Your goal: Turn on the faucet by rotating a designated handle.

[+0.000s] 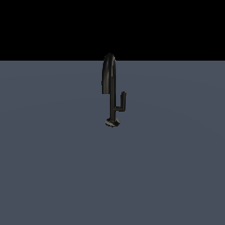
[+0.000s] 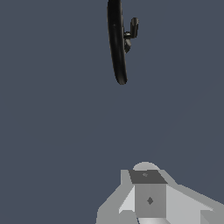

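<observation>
The faucet [image 1: 110, 88] is slim and glossy black, with a tall arched spout, a thin stem and a small round base on the grey surface. Its handle [image 1: 122, 100] is a short L-shaped lever that branches off the stem toward the exterior view's right and points up. In the wrist view the spout of the faucet [image 2: 117, 41] shows as a long black arc with the handle [image 2: 132, 29] beside it. My gripper [image 2: 146, 177] shows only in the wrist view. It is well apart from the faucet, its grey fingers [image 2: 149, 197] pressed together with no gap and holding nothing.
A flat blue-grey floor [image 1: 52, 167] spreads around the faucet in both views, under a black background. The arm itself does not show in the exterior view.
</observation>
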Robot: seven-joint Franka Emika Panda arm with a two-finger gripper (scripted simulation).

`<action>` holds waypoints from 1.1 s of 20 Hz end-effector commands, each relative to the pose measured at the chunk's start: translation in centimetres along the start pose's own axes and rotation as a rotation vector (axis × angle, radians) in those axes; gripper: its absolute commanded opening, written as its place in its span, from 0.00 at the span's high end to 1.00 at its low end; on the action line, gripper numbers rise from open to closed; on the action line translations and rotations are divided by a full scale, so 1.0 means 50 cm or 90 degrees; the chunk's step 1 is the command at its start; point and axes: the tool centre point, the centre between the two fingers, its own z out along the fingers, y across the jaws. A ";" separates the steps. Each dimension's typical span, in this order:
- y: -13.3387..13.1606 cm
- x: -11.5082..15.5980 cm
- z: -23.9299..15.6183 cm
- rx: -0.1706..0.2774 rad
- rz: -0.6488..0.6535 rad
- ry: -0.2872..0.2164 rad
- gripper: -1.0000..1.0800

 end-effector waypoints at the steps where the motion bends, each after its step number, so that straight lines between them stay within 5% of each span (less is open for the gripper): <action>1: -0.005 0.031 0.003 0.022 0.024 -0.021 1.00; 22: -0.007 0.299 0.074 0.225 0.231 -0.210 1.00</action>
